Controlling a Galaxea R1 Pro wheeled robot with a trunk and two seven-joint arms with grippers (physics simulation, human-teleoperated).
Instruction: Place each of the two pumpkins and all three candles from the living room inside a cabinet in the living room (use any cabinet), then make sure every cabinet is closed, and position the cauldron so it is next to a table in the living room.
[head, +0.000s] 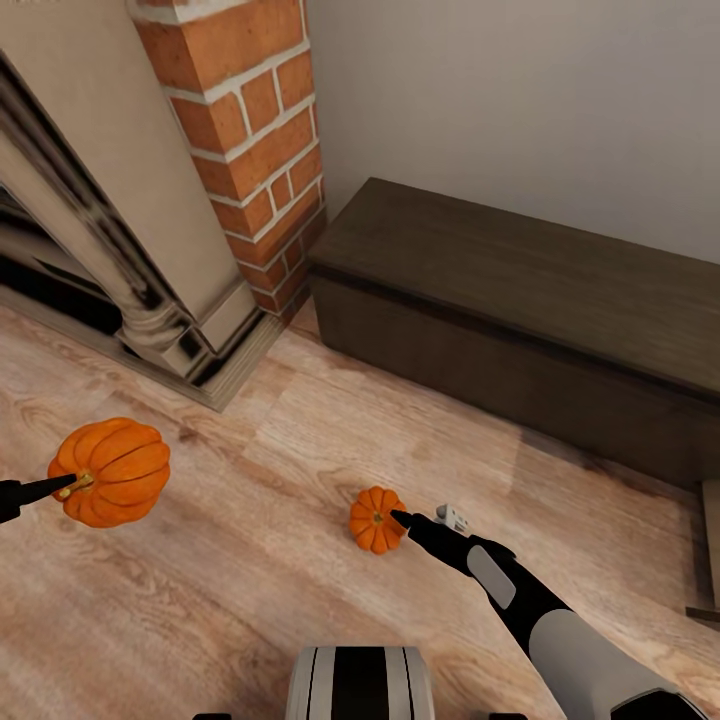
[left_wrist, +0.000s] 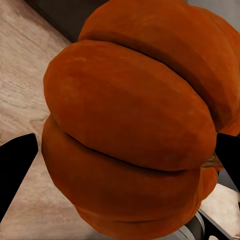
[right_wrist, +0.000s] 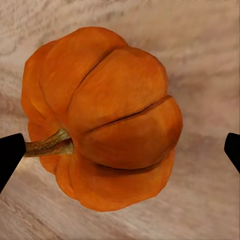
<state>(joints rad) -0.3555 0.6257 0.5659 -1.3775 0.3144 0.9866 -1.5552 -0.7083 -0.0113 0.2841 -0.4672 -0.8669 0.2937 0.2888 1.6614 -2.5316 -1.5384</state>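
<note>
In the head view, one pumpkin (head: 110, 472) is held at the left edge by the left gripper (head: 62, 487), while a second pumpkin (head: 377, 519) on the wooden floor (head: 230, 590) at lower centre is met by the right gripper (head: 402, 518), the closed cabinet (head: 520, 320) being seen at the right; in the left wrist view, the black fingers (left_wrist: 15, 165) are closed against the first pumpkin (left_wrist: 135, 125); in the right wrist view, the fingers (right_wrist: 10, 155) are spread wide around the second pumpkin (right_wrist: 105, 120) without touching.

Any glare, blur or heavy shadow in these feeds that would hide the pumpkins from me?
Head view: even light, glossy dark reflections on the fireplace column, both pumpkins clear. Left wrist view: the held pumpkin is so close that it blocks most of the frame, slightly soft. Right wrist view: the floor pumpkin is sharp, only a faint shadow under it.
</note>
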